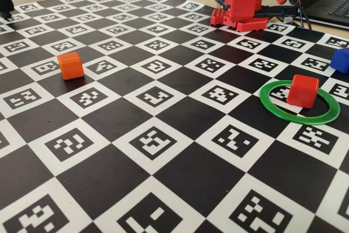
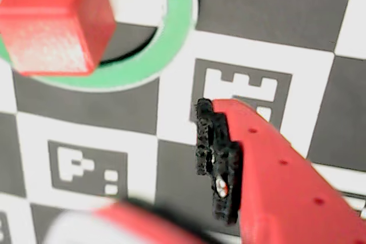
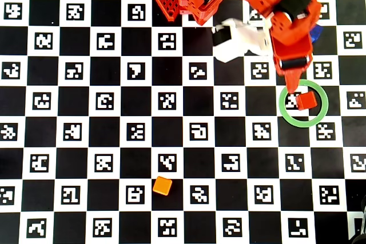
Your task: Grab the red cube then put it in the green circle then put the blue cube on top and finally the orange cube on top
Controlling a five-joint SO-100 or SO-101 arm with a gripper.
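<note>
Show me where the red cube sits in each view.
Fixed view: red cube at right, inside the green ring.
Wrist view: top left, over the ring's hole.
Overhead view: right of centre, inside the ring.
Shared landmark: the green ring.

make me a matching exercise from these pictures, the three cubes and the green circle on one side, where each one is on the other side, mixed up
Things:
1. red cube
2. blue cube
3. orange cube
4. green circle

Places:
A. far left of the fixed view, alone on the checkered board
B. lying flat on the board around one cube
C. inside the ring
D. cut off by the right edge of the fixed view, beyond the ring

Pairs: 1-C, 2-D, 3-A, 4-B
</note>
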